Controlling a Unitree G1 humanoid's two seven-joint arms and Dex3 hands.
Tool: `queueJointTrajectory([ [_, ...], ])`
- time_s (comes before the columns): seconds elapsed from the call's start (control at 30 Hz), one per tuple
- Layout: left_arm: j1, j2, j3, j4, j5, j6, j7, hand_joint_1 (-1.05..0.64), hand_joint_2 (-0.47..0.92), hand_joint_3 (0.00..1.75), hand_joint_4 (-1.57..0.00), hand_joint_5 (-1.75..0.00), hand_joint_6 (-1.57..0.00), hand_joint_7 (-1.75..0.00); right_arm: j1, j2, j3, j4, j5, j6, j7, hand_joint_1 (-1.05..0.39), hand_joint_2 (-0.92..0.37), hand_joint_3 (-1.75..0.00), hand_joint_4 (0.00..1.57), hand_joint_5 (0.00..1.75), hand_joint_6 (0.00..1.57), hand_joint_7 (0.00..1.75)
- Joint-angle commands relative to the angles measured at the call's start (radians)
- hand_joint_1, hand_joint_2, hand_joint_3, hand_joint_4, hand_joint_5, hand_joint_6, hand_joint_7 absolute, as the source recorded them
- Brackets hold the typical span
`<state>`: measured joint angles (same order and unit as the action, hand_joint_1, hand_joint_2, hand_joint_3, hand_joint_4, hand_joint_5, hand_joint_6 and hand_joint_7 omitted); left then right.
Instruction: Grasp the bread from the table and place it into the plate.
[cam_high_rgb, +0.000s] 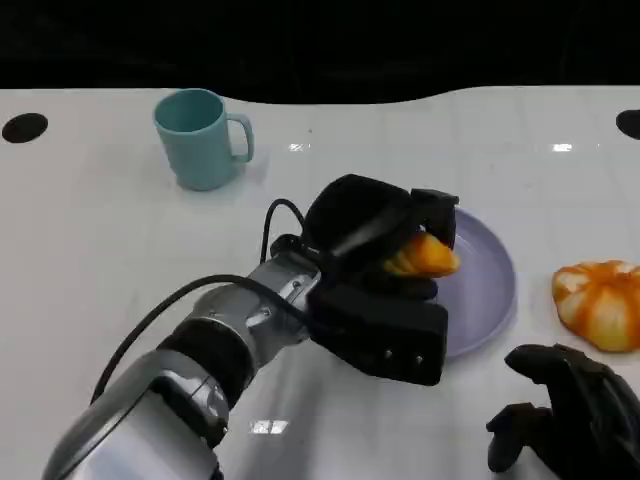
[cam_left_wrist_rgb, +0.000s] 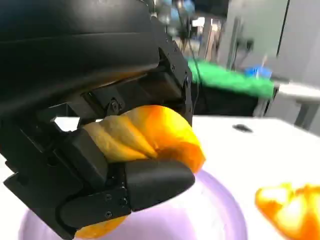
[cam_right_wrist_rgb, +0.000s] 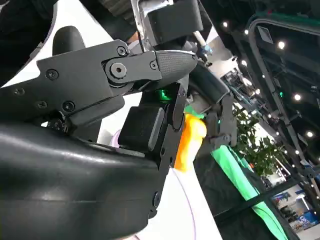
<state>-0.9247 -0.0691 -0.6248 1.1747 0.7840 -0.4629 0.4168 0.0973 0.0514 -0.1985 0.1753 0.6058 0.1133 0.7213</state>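
Our left hand (cam_high_rgb: 385, 285) grips the bread (cam_high_rgb: 424, 256) over the lavender plate (cam_high_rgb: 490, 290); we judge release comes next. Our right hand (cam_high_rgb: 570, 415) rests curled, holding nothing.

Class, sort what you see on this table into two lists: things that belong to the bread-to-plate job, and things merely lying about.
Part of the job:
bread, held by the left hand
purple plate, under that bread

Lying about:
teal mug
second orange bread, on the table beside the plate
right hand, idle and holding nothing

Bright overhead glare on table (cam_high_rgb: 100, 250), blurred backgrounds
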Motion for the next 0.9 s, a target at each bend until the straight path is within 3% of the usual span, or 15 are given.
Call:
queueJointTrajectory([
  [0.03, -0.036, 0.022, -0.022, -0.024, 0.007, 0.062, -0.144, -1.0, 0.84, 0.55, -0.26, -1.67, -0.06, -1.23, 0.002, -0.005, -0.011, 0.041, 0.005, -0.047, 0.026, -0.57, -0.92, -0.3, 1.57, 0.63, 1.57, 0.27],
  [0.1, -0.037, 0.028, -0.032, -0.042, 0.015, 0.087, -0.184, -1.04, 0.9, 0.42, -0.05, -1.38, -0.01, -0.87, -0.005, -0.003, -0.014, 0.061, 0.006, -0.068, 0.037, -0.58, -0.92, -0.32, 1.57, 0.63, 1.57, 0.27],
  [0.2, -0.041, 0.038, -0.046, -0.074, 0.022, 0.128, -0.259, -1.05, 0.92, 0.47, 0.0, -0.77, 0.0, -0.16, -0.021, -0.002, -0.02, 0.1, 0.017, -0.092, 0.069, -0.58, -0.92, -0.32, 1.57, 0.62, 1.57, 0.26],
  [0.3, -0.041, 0.048, -0.052, -0.101, 0.019, 0.151, -0.322, -1.05, 0.92, 0.57, 0.0, -0.15, 0.0, -0.02, -0.037, -0.006, -0.028, 0.135, 0.022, -0.105, 0.096, -0.59, -0.92, -0.31, 1.57, 0.59, 1.57, 0.24],
  [0.33, -0.041, 0.052, -0.053, -0.109, 0.018, 0.155, -0.338, -1.05, 0.92, 0.59, 0.0, -0.08, 0.0, -0.01, -0.041, -0.007, -0.03, 0.143, 0.023, -0.108, 0.105, -0.59, -0.92, -0.31, 1.57, 0.59, 1.57, 0.24],
  [0.6, -0.019, 0.095, -0.039, -0.19, -0.002, 0.165, -0.445, -1.05, 0.92, 0.65, 0.0, 0.0, 0.0, 0.0, -0.051, -0.004, -0.042, 0.159, 0.021, -0.113, 0.118, -0.58, -0.92, -0.3, 1.57, 0.59, 1.57, 0.24],
  [0.9, 0.132, 0.215, 0.035, -0.418, -0.101, 0.122, -0.525, -1.05, 0.92, 0.61, -0.03, -0.02, 0.0, 0.0, -0.055, -0.001, -0.043, 0.165, 0.022, -0.128, 0.133, -0.58, -0.92, -0.3, 1.57, 0.57, 1.57, 0.21],
])
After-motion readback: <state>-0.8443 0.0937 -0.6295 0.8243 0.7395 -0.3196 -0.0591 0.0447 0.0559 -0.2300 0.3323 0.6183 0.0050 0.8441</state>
